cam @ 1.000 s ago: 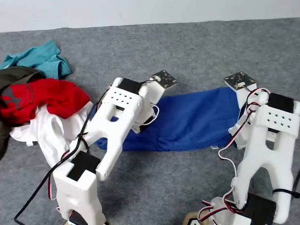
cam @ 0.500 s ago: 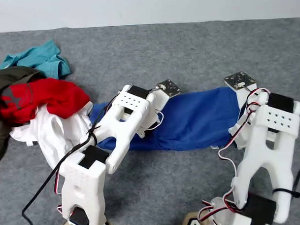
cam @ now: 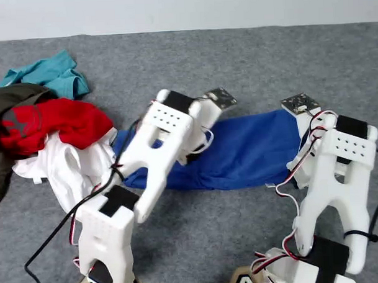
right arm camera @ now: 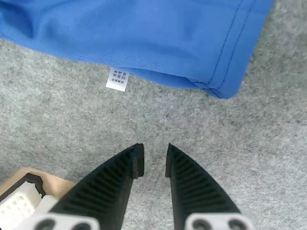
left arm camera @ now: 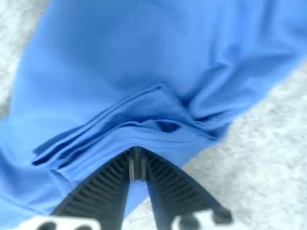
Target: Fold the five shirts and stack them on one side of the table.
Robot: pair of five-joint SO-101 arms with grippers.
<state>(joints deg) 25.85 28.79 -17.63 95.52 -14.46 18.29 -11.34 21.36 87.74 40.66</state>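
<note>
A blue shirt (cam: 245,151) lies folded lengthwise across the middle of the grey table. My left gripper (left arm camera: 136,165) is shut and empty above a bunched fold of the blue shirt (left arm camera: 144,81) near its left end, with the cloth lying in pleats below the fingertips. In the high view the left arm (cam: 167,133) leans over that end. My right gripper (right arm camera: 151,160) hovers above bare carpet just off the blue shirt's hem (right arm camera: 225,72), its fingers slightly apart and holding nothing. A white label (right arm camera: 117,79) pokes out from under the shirt's edge.
A heap of other shirts sits at the left: teal (cam: 50,73), dark olive (cam: 7,101), red (cam: 55,124) and white (cam: 65,164). A wooden edge with a white connector (right arm camera: 17,201) lies near the right arm's base. Grey carpet (cam: 236,65) stretches behind the blue shirt.
The left arm has swung to the right and risen over the blue shirt's left end. The right arm has stayed almost still.
</note>
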